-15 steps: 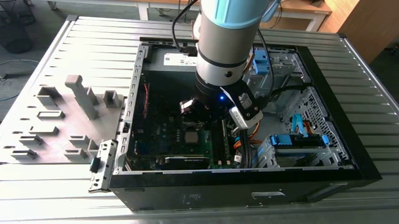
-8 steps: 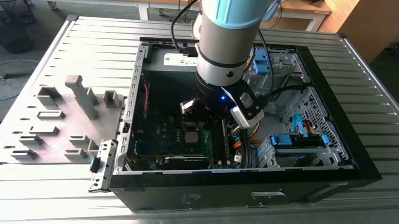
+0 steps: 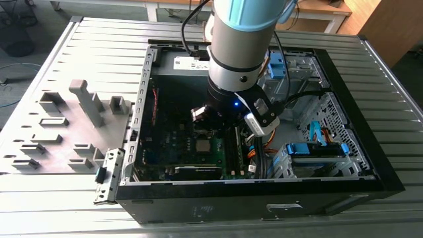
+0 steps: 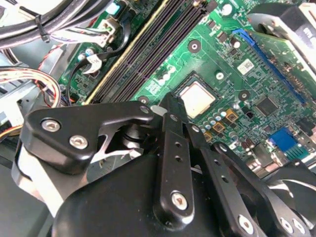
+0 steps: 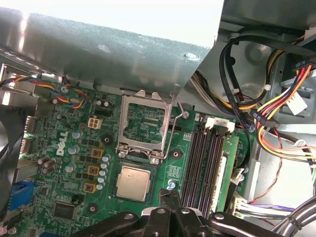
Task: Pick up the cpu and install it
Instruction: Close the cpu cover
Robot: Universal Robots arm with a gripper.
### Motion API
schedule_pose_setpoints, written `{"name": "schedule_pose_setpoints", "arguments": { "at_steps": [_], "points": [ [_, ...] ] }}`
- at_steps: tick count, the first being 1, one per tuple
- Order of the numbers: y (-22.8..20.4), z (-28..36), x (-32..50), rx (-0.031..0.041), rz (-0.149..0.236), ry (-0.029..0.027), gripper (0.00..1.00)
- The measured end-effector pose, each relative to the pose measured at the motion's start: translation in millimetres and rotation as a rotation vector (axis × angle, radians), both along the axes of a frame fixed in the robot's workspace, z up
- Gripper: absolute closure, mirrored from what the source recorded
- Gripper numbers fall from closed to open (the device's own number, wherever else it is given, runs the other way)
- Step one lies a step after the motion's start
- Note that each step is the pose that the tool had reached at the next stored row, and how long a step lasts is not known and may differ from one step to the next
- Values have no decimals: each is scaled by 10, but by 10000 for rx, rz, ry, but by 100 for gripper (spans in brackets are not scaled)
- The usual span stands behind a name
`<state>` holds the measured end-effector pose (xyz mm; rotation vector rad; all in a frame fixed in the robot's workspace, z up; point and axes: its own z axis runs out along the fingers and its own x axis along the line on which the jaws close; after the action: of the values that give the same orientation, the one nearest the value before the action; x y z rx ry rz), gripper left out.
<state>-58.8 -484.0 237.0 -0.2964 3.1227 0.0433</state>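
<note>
Hanging inside the open computer case, the gripper hovers low over the motherboard. Its black fingers are drawn together at the tips with nothing between them. The cpu lies flat in its socket near the middle of the motherboard, silver top up, just beside the fingertips in both wrist views. The socket's metal load plate stands flipped open next to it, and the memory slots run along its other side. The case rests on a slatted grey surface.
</note>
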Motion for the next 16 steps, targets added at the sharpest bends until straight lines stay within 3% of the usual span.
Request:
{"name": "schedule_pose_setpoints", "arguments": {
  "at_steps": [16],
  "points": [
    [1, -7, 37, -2, 155, 0, 89]
  ]
}}
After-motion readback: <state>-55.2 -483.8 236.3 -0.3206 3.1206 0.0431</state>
